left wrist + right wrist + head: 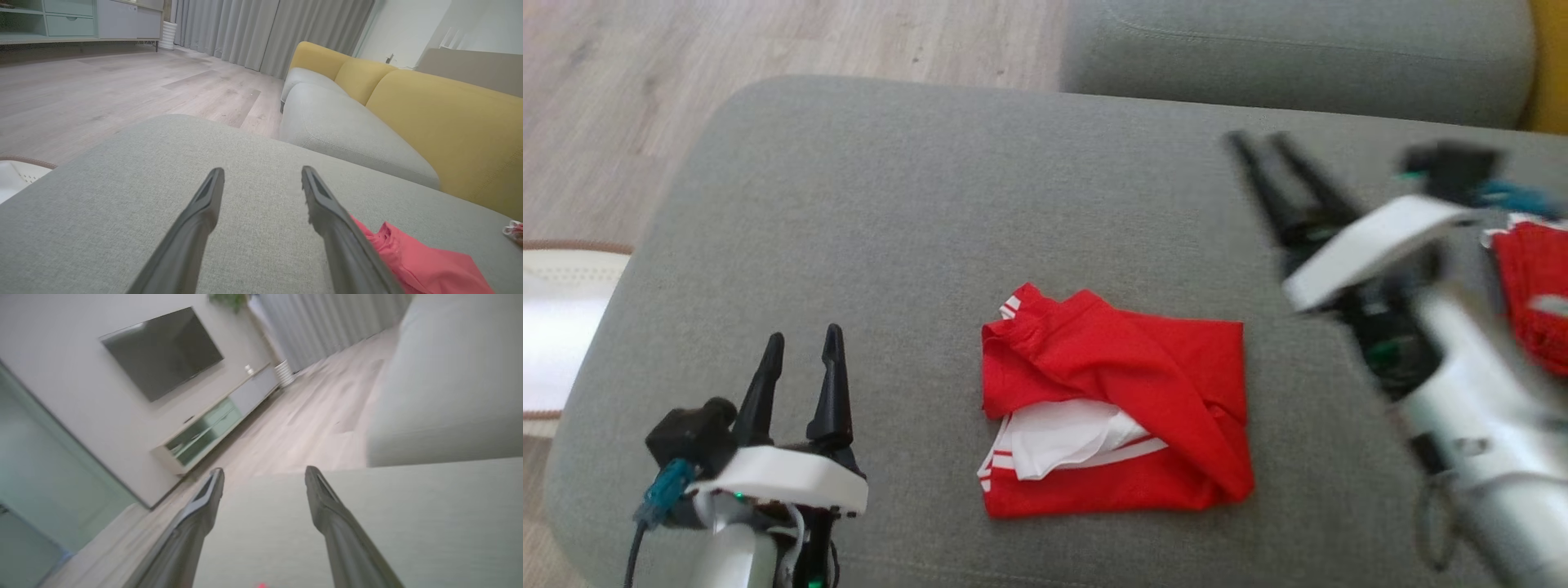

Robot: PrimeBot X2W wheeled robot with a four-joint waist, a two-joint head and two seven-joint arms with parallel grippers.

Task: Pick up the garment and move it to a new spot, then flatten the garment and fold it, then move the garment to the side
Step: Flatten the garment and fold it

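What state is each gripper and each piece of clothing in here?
left gripper: open, empty, left of the red garment, apart from it.
right gripper: open, empty, blurred, right of the garment, apart from it.
red garment: roughly folded, lying on the grey cushion, white inside showing, not held.
second red cloth: lying at the cushion's right edge, partly hidden by the right arm; fold unclear.

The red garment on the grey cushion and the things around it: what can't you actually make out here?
- Red garment: left wrist view, cut by the bottom edge and partly behind a finger of the left gripper.
- Second red item: head view, cut by the right edge, blurred, partly behind the right arm; unidentifiable.
- Right gripper: head view, smeared by motion blur.
- White object: head view, cut by the left edge, washed out.
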